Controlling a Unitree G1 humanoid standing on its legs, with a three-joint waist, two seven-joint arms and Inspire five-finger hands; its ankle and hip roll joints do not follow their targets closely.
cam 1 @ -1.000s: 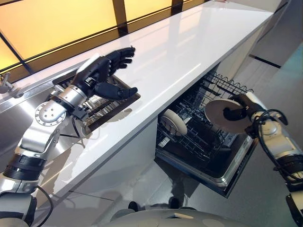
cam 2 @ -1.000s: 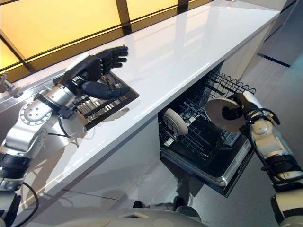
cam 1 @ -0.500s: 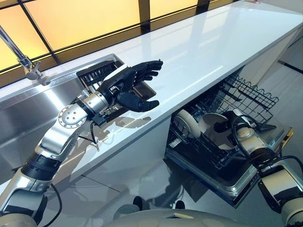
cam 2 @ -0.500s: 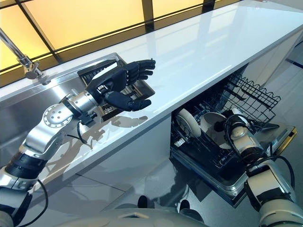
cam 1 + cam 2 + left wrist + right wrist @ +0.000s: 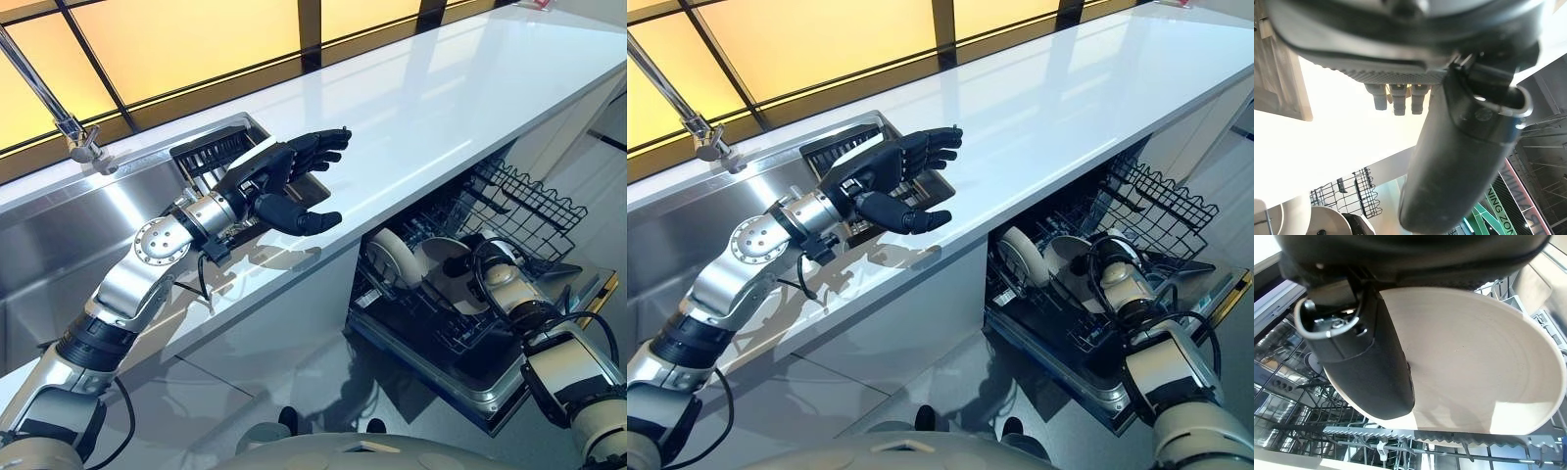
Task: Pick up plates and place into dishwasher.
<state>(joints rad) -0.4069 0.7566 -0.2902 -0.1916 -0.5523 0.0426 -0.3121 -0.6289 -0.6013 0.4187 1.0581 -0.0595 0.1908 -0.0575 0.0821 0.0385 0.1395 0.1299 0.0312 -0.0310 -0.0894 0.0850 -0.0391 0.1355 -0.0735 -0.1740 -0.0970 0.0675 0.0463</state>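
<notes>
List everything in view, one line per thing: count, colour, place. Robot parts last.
Plate in hand: one, off-white, upright in the lower rack, pinched by the right hand.
Racked plate: one, white, upright in the same rack, nearer the sink side.
Dishwasher rack: one, dark wire, pulled out under the countertop.
Dishwasher door: one, steel-edged, folded down open.
Countertop: one, white, glossy, running along the window.
Sink: one, stainless steel, left of the countertop.
Faucet: one, chrome, above the sink.
Drying rack: one, dark, at the sink's edge.
Left hand: dark, open, raised above the countertop.
Right hand: dark, shut on the plate.
</notes>
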